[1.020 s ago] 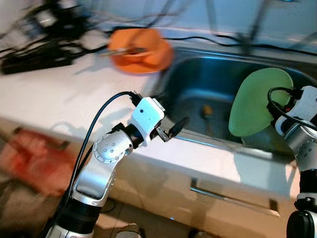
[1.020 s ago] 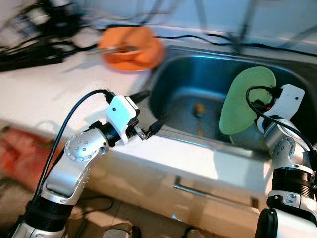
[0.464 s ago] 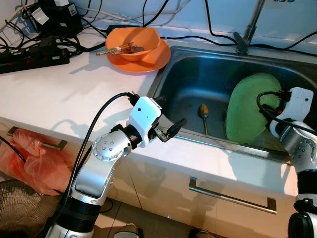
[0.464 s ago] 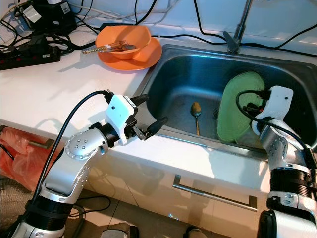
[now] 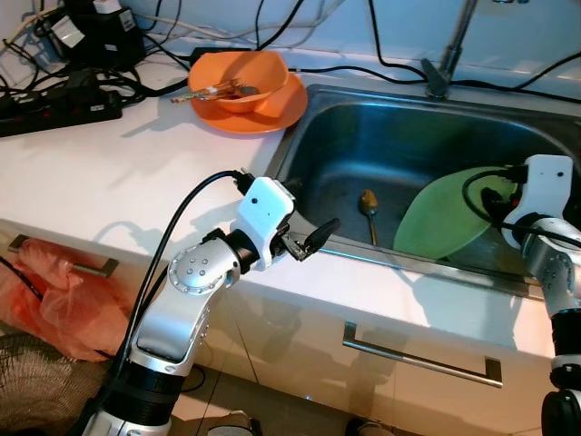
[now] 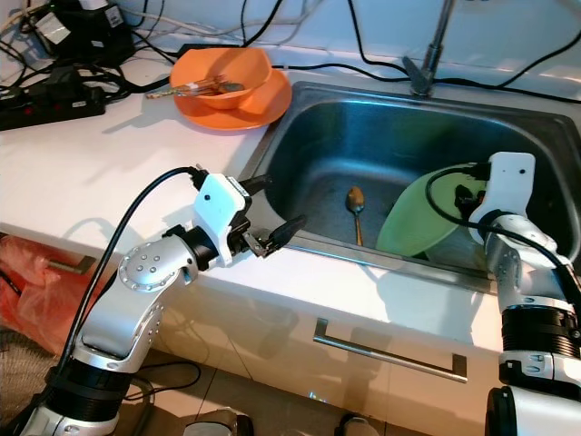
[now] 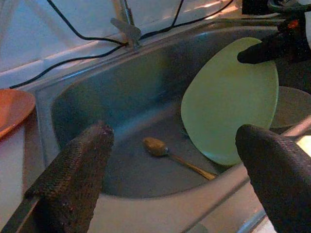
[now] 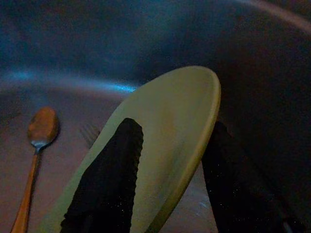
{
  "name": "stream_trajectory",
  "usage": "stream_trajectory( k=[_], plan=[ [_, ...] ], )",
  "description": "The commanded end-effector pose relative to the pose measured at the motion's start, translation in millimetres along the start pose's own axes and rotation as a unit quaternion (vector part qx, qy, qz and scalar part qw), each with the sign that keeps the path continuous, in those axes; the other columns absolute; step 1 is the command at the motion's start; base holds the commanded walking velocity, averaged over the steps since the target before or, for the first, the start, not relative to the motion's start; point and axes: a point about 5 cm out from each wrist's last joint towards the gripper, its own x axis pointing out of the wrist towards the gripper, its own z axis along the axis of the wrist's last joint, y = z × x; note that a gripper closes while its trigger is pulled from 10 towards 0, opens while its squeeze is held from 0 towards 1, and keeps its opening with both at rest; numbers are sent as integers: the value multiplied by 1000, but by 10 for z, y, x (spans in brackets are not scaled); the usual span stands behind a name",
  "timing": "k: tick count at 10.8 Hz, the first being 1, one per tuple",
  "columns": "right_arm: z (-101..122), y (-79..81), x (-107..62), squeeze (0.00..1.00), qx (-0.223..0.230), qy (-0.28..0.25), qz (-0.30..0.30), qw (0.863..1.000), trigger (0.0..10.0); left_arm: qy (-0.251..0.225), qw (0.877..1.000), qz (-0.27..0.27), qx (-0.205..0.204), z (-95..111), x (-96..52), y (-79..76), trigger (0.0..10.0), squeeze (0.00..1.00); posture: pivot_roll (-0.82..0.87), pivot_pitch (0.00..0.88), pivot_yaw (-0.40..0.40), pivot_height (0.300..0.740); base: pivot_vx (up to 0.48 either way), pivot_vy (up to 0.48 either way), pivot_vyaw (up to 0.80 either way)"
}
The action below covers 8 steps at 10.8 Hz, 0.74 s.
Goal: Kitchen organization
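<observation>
Left eye view: my right gripper (image 5: pixel 508 195) clamps the green plate (image 5: pixel 445 222), tilted inside the steel sink (image 5: pixel 381 136); a spoon (image 5: pixel 369 205) lies beside it. Left wrist view: my left gripper (image 7: pixel 180 160) gapes wide at the white counter (image 5: pixel 118 173) edge. Right wrist view: fingers (image 8: pixel 104 179) straddle the plate's rim.

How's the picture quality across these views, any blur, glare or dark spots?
Both eye views: sharp, bright sun on the counter, a glare patch on its front edge beside the sink. Left wrist view: dim and bluish, the plate and spoon clear, the near claw fingers soft. Right wrist view: very dark, plate and spoon only just legible.
</observation>
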Motion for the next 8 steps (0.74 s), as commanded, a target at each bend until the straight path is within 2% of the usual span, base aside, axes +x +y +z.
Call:
stream_trajectory(
  k=[1,5,8],
  plan=[
    [28,-11,-13,1000,-16,-14,-3,1000,10000,16,999,35,-21,-87,-53,88,10000,0,246,79,26,740,0,0,0],
    [127,2,-15,1000,-12,-31,-3,999,10000,0,991,132,-25,-40,-114,308,10000,0,244,74,21,740,0,0,0],
    [343,-17,-48,1000,-27,-78,-32,996,10000,-29,978,203,-31,48,-148,466,10000,0,238,64,16,740,0,0,0]
  ],
)
